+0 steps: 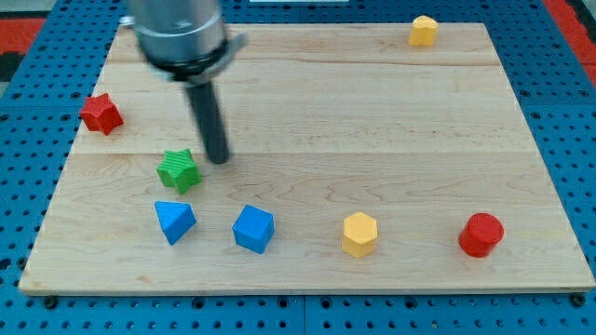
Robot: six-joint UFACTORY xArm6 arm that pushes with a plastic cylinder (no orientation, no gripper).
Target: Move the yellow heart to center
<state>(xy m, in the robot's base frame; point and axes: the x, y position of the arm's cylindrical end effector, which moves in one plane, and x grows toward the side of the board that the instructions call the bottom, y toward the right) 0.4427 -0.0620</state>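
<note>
And here's the wooden board [391, 112], a pale plank surface sitting on a blue pegboard [568, 112]. The arm's dark rod comes down from a grey housing [179, 37] at the view's top left, and my tip [219, 160] is planted on the wood just to the view's right of the green star [178, 170], a touch higher than it. It doesn't touch the star; they sit just beside each other. There's no gripper here at all, only a plain rod, so nothing opens or closes and nothing is held.

Taking the green star as the landmark: below it, toward the view's bottom, sits a blue block [174, 221] of pointed, triangular look, close by. Down and to the view's right of the star is a blue cube [253, 229]. Farther right along that same low line comes a yellow hexagon [359, 234], and farther still, well apart from the star, a red round block [480, 234] near the board's right edge. Up and to the view's left of the star, a red star-like block [101, 113] rests at the board's left edge.

And the other yellow block [423, 31]? Far from the star, right up at the view's top right, near the board's top edge. Its shape is too small to make out as a heart with certainty. It lies well apart from my tip.
</note>
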